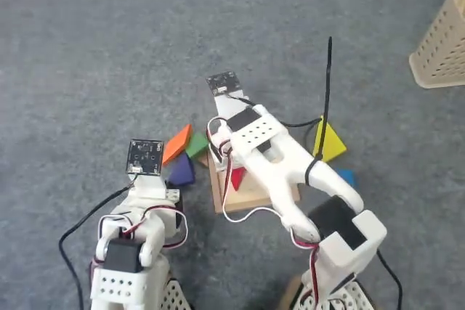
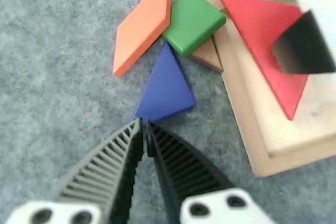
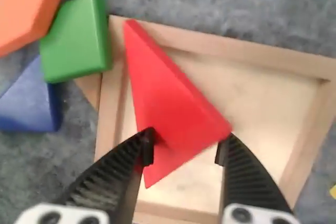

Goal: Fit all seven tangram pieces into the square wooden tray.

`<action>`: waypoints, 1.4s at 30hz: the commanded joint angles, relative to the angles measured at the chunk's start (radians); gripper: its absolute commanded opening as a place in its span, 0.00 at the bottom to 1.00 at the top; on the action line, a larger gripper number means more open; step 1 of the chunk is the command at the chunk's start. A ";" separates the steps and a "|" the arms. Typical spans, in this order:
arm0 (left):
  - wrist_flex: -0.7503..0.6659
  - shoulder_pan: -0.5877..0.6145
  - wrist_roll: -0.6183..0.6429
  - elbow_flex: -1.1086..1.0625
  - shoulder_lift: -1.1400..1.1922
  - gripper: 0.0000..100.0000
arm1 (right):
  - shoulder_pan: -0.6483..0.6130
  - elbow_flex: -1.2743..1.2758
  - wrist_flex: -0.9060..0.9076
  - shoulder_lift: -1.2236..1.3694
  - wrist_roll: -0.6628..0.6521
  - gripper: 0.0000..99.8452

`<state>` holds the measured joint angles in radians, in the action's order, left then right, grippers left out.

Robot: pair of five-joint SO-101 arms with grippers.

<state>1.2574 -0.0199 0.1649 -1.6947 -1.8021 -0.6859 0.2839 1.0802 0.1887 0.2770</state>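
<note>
- Grey carpet [image 1: 109, 56] covers the table; tray [image 3: 210, 43] lies under the right arm;
- right gripper [image 3: 186, 142] straddles the red triangle [image 3: 168, 108] over the tray, one corner across the rim;
- left gripper [image 2: 144, 127] pressed together, tips just beside the blue triangle [image 2: 167, 85];
- green square [image 2: 193, 20] touches the orange piece [image 2: 143, 24], by the tray's corner.

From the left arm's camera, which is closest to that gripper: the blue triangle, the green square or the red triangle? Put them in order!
1. Blue triangle: on the carpet, right at the left gripper's tips.
2. Green square: beyond the blue one, by the wooden tray's corner.
3. Red triangle: farthest, at the tray, between the right gripper's fingers.
</note>
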 commanded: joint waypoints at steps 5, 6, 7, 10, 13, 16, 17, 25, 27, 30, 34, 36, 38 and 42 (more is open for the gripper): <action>0.005 0.003 -0.003 0.008 -0.015 0.01 | 0.016 -0.041 0.015 -0.082 0.008 0.19; 0.005 0.003 -0.003 0.008 -0.015 0.01 | 0.016 -0.043 0.008 -0.082 0.008 0.19; 0.005 0.003 -0.003 0.008 -0.015 0.01 | 0.019 -0.044 0.002 -0.082 0.008 0.19; 0.005 0.003 -0.003 0.008 -0.015 0.01 | 0.065 -0.044 -0.044 -0.081 0.000 0.19; 0.005 0.003 -0.003 0.008 -0.015 0.01 | 0.125 -0.046 -0.094 -0.079 -0.064 0.19; 0.005 0.003 -0.003 0.008 -0.015 0.01 | 0.165 -0.031 -0.186 -0.071 -0.109 0.19; 0.005 0.003 -0.003 0.008 -0.015 0.01 | 0.173 -0.021 -0.213 -0.070 -0.121 0.18; 0.005 0.003 -0.003 0.008 -0.015 0.01 | 0.171 0.078 -0.403 -0.025 -0.252 0.06; 0.005 0.003 -0.003 0.008 -0.015 0.01 | 0.171 0.087 -0.387 -0.018 -0.253 0.04; 0.005 0.003 -0.003 0.008 -0.015 0.01 | 0.171 0.089 -0.320 -0.030 -0.255 0.02; 0.005 0.003 -0.003 0.008 -0.015 0.01 | 0.171 0.089 -0.229 -0.068 -0.259 0.02; 0.005 0.003 -0.003 0.008 -0.015 0.01 | 0.157 0.092 -0.186 -0.081 -0.301 0.02; 0.005 0.003 -0.003 0.008 -0.015 0.01 | 0.133 0.095 -0.157 -0.076 -0.322 0.02; 0.005 0.003 -0.003 0.008 -0.015 0.01 | 0.073 0.117 -0.165 -0.074 -0.325 0.02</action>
<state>1.2574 -0.0199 0.1649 -1.6947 -1.8021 -0.5738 0.4035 0.9037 0.1872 -0.0299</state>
